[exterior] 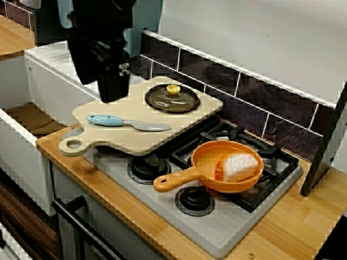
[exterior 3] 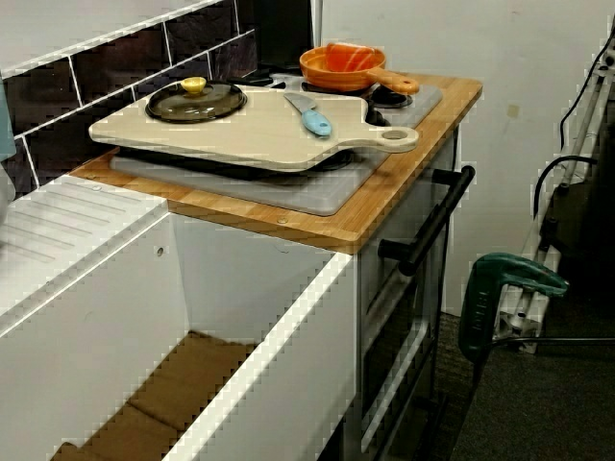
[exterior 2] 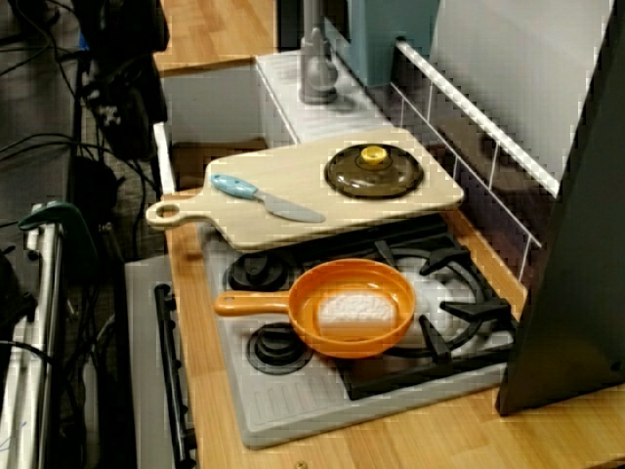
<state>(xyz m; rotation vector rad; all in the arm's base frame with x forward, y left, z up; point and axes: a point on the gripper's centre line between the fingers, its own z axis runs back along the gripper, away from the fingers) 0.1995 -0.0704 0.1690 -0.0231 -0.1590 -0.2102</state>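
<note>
My gripper [exterior: 113,93] is a black block hanging in the air at the upper left of the front view, above the sink side of the wooden cutting board [exterior: 122,138]. It touches nothing, and its fingers are too dark to make out. In the side view it shows only as a dark mass [exterior 2: 125,88] high at the left. On the board lie a blue-handled knife [exterior: 127,123] and a dark lid with a yellow knob [exterior: 172,98]. An orange pan [exterior: 227,179] on the stove holds a white piece [exterior: 238,165].
The board [exterior 2: 410,200] rests across the grey stove [exterior 2: 293,410], partly over its left burners. A white sink basin [exterior 3: 192,384] lies left of the stove, with a faucet [exterior 2: 314,63] behind. A dark slanted panel [exterior: 325,146] stands at the right. The oven handle [exterior 3: 432,221] juts out in front.
</note>
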